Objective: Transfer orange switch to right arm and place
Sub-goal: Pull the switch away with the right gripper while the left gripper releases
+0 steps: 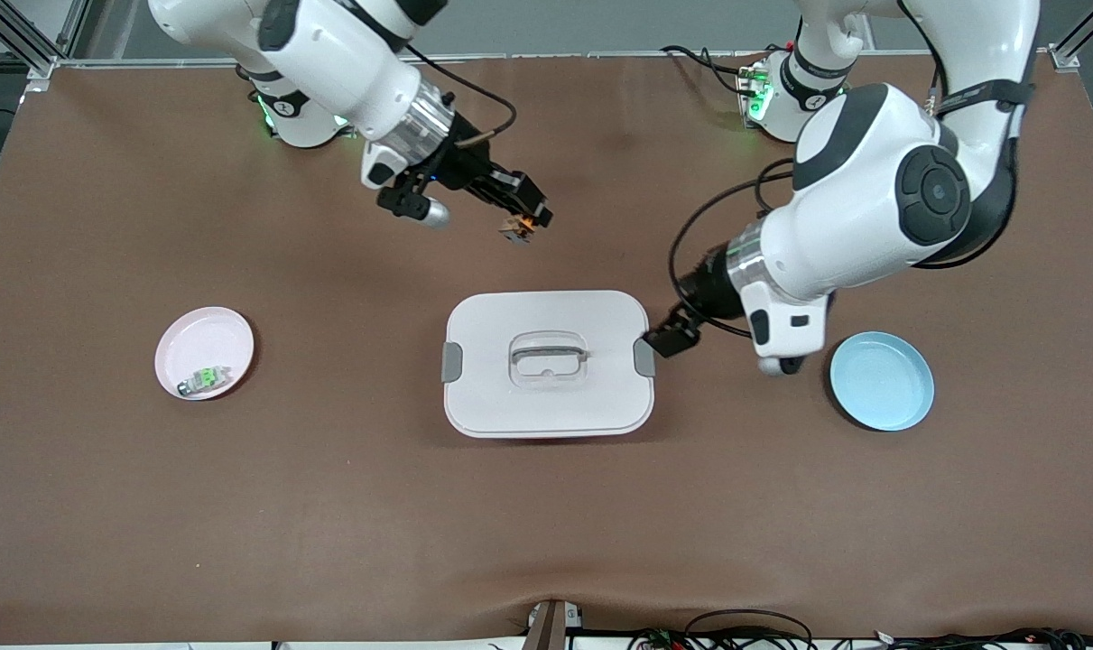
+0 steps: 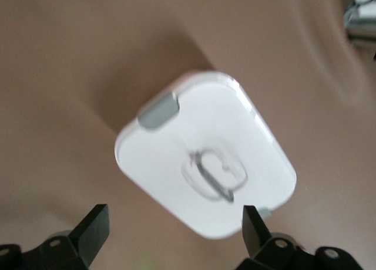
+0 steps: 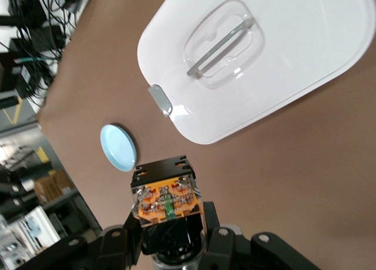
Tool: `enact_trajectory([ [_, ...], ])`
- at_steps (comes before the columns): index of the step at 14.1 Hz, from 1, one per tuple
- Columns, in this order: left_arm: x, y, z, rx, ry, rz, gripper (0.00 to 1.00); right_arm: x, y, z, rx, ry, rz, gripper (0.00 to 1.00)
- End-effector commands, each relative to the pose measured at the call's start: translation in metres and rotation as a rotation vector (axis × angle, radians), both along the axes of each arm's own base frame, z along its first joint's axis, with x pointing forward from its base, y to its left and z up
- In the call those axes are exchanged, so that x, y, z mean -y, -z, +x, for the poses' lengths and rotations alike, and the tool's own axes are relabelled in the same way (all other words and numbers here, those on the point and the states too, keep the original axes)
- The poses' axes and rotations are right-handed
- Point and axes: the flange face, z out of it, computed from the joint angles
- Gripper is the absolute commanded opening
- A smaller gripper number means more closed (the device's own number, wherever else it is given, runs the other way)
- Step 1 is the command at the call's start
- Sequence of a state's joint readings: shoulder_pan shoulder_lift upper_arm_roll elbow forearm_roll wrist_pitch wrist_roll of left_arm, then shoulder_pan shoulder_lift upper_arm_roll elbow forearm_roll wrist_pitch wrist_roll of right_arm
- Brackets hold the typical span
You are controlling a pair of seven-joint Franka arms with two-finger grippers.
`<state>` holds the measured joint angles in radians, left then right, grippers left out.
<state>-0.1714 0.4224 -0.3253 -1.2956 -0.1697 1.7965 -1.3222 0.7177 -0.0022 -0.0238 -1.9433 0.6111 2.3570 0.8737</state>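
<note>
Evidently the handover is already standing complete and the placing step is now in hand; the right gripper (image 1: 521, 226) is carrying the orange switch (image 1: 519, 227) in the air over bare brown table (image 1: 546, 542), above the stretch between the robots' bases and the white lidded container (image 1: 546, 363); judging by the layout, the next move is calling for a carry toward the right arm's end of the table, probably to the pink plate (image 1: 194, 336) where a grey component with a green top (image 1: 205, 379) is already lying, then a lowering and a release, though the target is only my guess; in the right wrist view its fingers (image 3: 130, 229) are clamping tight on the switch's black body, orange middle (image 3: 167, 201) facing outward; the left gripper (image 1: 681, 332) is moving high above the container's grey latch (image 1: 643, 356), at the left arm's end, with the blue plate (image 1: 882, 380) near it; its fingers (image 2: 94, 226) are standing spread wide and are gripping nothing, the container lid showing between them
</note>
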Motion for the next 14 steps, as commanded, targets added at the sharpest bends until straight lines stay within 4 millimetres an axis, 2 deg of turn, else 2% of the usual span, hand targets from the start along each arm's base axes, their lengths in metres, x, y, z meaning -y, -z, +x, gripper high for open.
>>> enact_trajectory([
  [1,-0.047,-0.013,0.012,0.11,0.095,0.137,1.0,0.042,-0.019,-0.008,0.024,-0.128,-0.084,0.01],
  [4,-0.112,-0.011,0.034,0.164,0.224,0.196,1.0,0.099,-0.033,-0.008,0.069,-0.349,-0.256,0.01],
  [7,-0.159,-0.01,0.046,0.206,0.396,0.274,1.0,0.173,-0.042,0.001,0.099,-0.546,-0.323,0.03],
  [10,-0.188,-0.029,0.04,0.21,0.524,0.366,1.0,0.233,-0.047,0.008,0.173,-0.779,-0.47,0.03],
  [12,-0.196,-0.047,0.028,0.204,0.604,0.378,1.0,0.27,-0.046,0.016,0.207,-0.906,-0.533,0.03],
  [14,-0.214,-0.062,0.018,0.182,0.625,0.372,1.0,0.306,-0.044,0.025,0.246,-1.03,-0.58,0.03],
])
